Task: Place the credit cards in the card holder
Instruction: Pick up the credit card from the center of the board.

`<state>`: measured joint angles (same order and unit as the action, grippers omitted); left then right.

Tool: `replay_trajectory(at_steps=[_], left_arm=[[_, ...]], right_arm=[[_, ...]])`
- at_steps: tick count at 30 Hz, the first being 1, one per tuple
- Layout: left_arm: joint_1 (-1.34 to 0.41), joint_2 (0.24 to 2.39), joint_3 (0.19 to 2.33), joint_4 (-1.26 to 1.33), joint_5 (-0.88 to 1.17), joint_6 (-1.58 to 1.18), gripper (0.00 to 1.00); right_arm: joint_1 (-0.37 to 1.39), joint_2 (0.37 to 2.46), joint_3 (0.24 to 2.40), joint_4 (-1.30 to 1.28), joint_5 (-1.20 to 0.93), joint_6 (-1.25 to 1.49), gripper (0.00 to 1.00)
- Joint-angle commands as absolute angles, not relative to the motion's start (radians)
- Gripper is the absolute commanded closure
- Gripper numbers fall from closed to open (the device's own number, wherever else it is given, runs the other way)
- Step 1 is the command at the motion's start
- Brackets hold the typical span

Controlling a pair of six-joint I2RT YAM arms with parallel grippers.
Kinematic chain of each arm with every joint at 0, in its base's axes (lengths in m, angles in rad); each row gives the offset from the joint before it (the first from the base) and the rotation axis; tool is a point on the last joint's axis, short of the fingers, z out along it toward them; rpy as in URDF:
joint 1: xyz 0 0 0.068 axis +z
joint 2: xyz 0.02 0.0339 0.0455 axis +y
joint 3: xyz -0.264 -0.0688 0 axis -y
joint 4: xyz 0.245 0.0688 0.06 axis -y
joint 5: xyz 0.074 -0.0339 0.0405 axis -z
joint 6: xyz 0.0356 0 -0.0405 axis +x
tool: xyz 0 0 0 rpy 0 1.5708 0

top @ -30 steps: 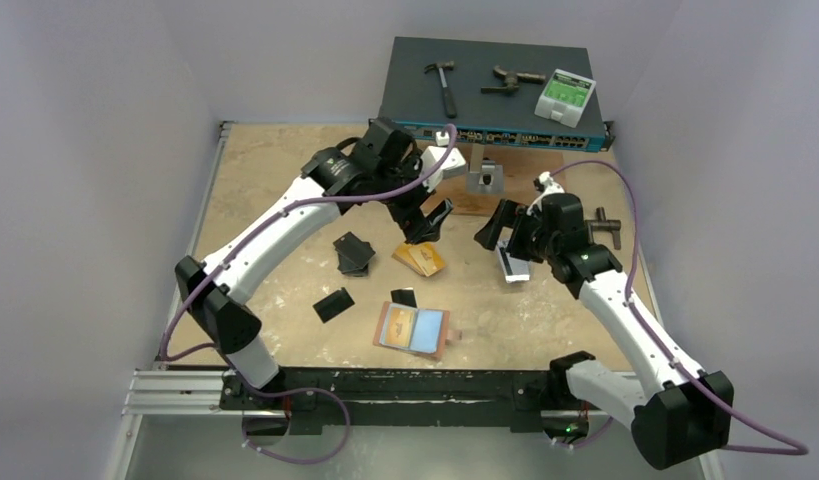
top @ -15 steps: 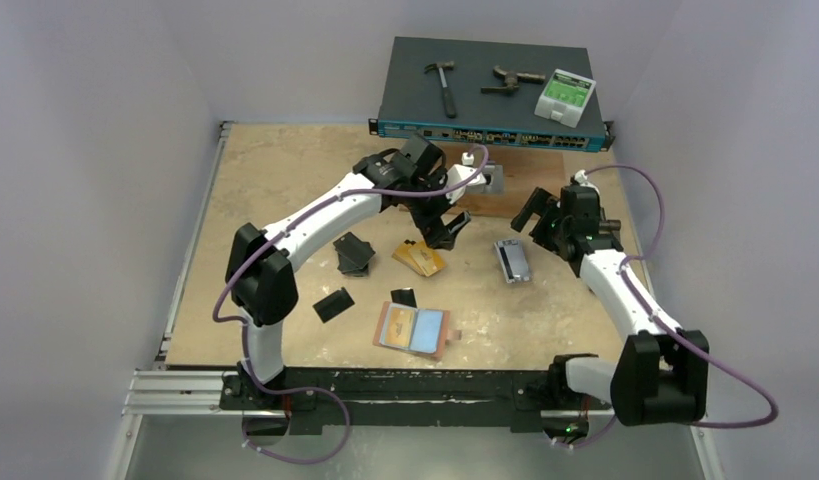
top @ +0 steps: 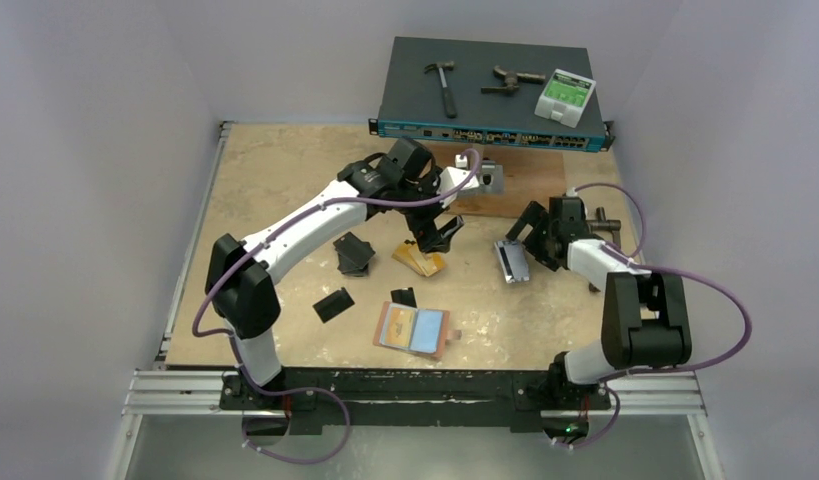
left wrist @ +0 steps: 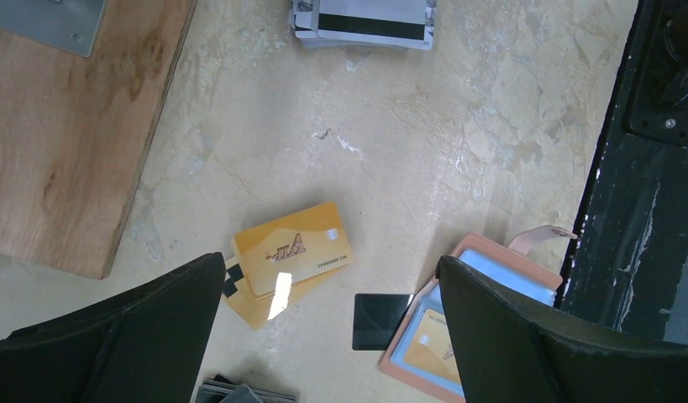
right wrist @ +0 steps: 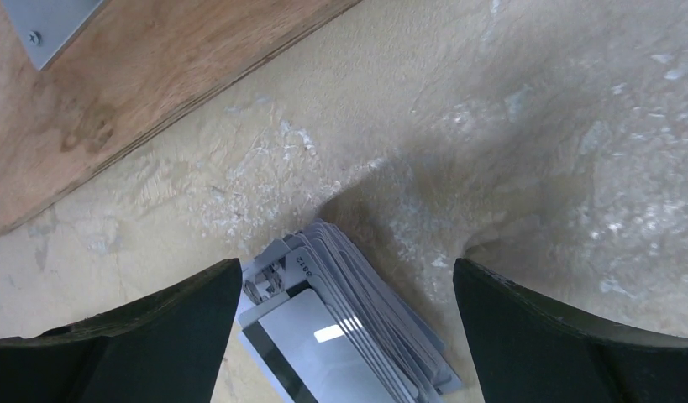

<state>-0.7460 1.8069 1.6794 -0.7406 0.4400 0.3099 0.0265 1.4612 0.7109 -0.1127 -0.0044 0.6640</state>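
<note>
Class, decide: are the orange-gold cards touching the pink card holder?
Apart. The left wrist view shows bare tabletop between the orange-gold cards and the card holder.

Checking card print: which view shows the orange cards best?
Left wrist: the orange cards lie whole and close, with their print visible. The top view shows only a small orange patch. The right wrist view doesn't show them.

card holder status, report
Left gripper open over gold cards. Right gripper open at silver stack. Card holder lies open, nothing blocking it.
</note>
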Motion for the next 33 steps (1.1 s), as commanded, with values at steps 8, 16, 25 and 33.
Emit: replay_trajectory(at_steps=[8, 16, 25, 33], left_arm=[[-0.739, 1.743, 1.664, -0.7, 0.434, 0.328, 0.01], [-0.739, 1.735, 1.658, -0.699, 0.433, 0.324, 0.01], [-0.738, 1.72, 1.622, -0.687, 0.416, 0.325, 0.0], [-0.729, 1.715, 1.593, -0.666, 0.407, 0.331, 0.0]], right_arm=[[0.024, 1.459, 0.58, 0.026, -0.161, 0.73, 0.01], [0.058, 1.353, 0.498, -0.038, -0.179, 0.762, 0.01], [0.177, 1.381, 0.504, -0.013, -0.185, 0.784, 0.01], [0.216, 1.455, 0.566, 0.002, -0.148, 0.76, 0.01]])
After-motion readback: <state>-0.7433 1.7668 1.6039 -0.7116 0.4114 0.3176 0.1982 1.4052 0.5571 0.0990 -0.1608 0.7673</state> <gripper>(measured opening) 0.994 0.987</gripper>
